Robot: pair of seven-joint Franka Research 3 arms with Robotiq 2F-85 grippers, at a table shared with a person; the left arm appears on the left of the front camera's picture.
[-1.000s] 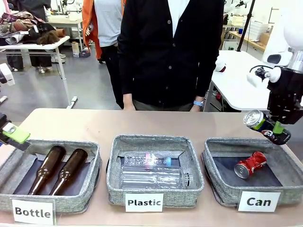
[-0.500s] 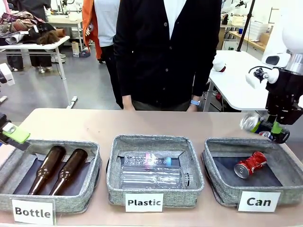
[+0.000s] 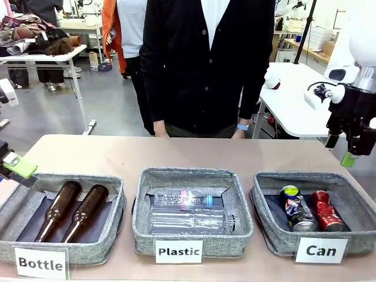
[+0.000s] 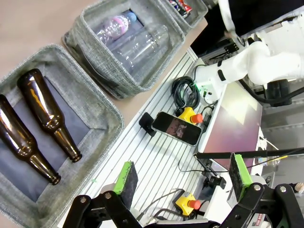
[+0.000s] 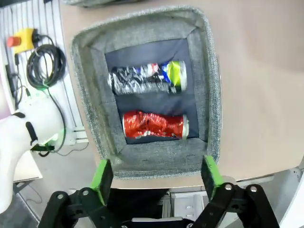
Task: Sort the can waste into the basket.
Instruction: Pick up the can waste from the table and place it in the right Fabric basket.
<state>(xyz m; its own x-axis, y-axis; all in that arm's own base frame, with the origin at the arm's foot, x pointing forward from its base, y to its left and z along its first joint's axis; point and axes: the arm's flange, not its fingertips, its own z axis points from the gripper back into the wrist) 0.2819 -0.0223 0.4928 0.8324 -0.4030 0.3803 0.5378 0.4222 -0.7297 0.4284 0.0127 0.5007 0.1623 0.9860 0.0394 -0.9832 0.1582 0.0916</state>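
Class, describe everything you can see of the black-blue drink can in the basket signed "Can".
The small black-blue metal drink can, crumpled, with red-white-blue print and a yellow-green end, lies on its side on the dark lining of the square grey woven basket signed "Can". It rests parallel to the dented red metal can, on that can's left in the front view. Nothing grips it.

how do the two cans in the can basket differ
The red can is red all over; the black-blue can is dark with a logo and a green-yellow end. In the front view, the red can lies nearer the basket's right wall, the black-blue can nearer its left. Both look crumpled, lie on their sides, and rest side by side.
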